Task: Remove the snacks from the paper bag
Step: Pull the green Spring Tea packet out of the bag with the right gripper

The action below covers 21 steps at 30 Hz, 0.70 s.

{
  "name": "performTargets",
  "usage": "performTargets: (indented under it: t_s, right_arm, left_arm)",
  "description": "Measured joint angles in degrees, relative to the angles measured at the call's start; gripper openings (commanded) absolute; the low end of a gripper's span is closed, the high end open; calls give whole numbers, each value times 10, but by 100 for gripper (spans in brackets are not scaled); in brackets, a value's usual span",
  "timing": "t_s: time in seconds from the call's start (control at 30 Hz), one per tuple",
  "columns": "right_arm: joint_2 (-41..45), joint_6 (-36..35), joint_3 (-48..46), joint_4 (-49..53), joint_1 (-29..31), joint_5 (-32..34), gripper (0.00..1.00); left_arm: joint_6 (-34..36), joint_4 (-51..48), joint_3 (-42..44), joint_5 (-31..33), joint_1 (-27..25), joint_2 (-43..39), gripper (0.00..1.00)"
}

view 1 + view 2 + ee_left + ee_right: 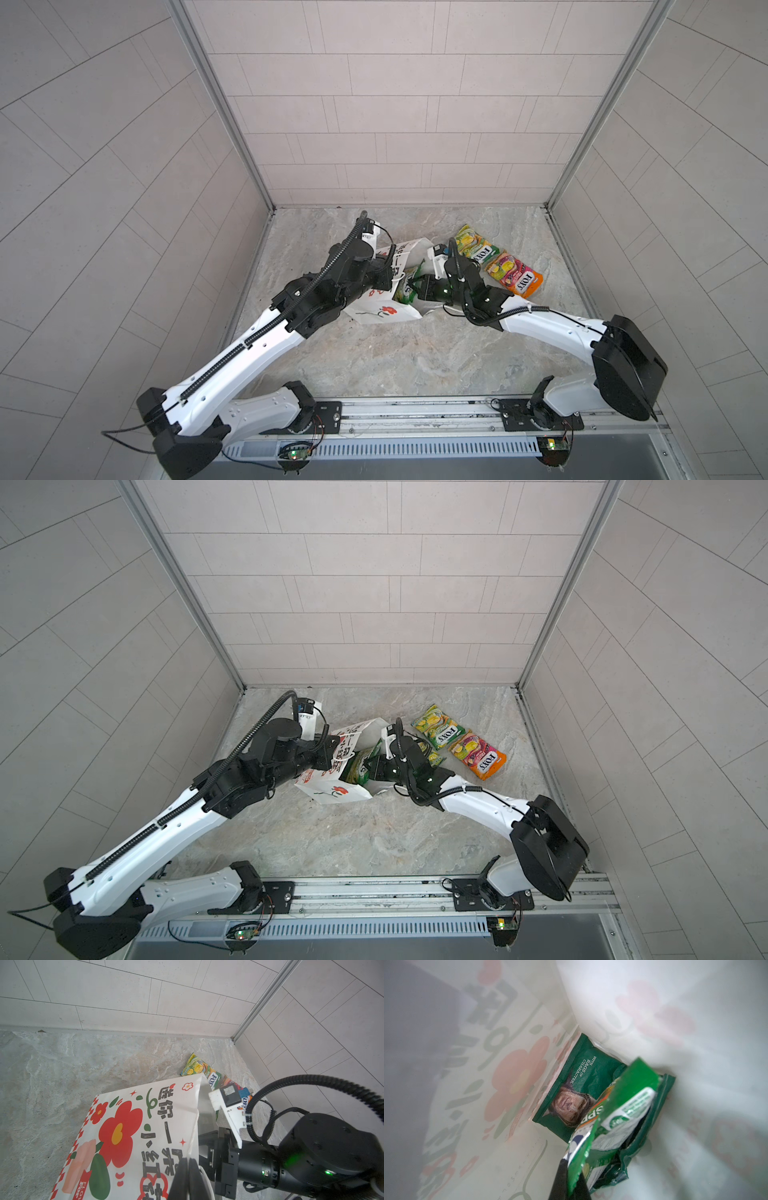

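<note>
On the counter (395,365) the bag (382,316) lay on its side, its flower toward the near edge and its mouth toward the right arm. The left hand (392,277) was pinched shut on the mouth's upper rim. The left wrist view showed its fingers (180,1174) closed on the paper there, a grip the top views hid under the arm. The right hand (412,286) reached into the mouth, clamped on a green packet (405,286). The right wrist view looked inside. There the packet hung from the hand, and deeper in, against the bag's bottom, lay the crisp bag (577,1076), mostly hidden from above. Farther back on the counter, apart from the bag, a yellow packet (473,245) and an orange packet (515,276) lay side by side. The left wrist view caught them only partly, past the bag's rim.
</note>
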<state>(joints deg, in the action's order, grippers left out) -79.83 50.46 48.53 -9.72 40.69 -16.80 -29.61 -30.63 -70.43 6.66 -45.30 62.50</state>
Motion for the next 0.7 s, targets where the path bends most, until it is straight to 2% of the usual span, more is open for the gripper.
performTargets:
  t_s: [0.37,0.7]
  right_arm:
    - [125,-25,-25,39,-25,-10,0]
    - [189,-28,-28,56,-44,-45,0]
  left_arm:
    - [0,0,2,4,-1,0,0]
    - [0,0,3,-2,-1,0,0]
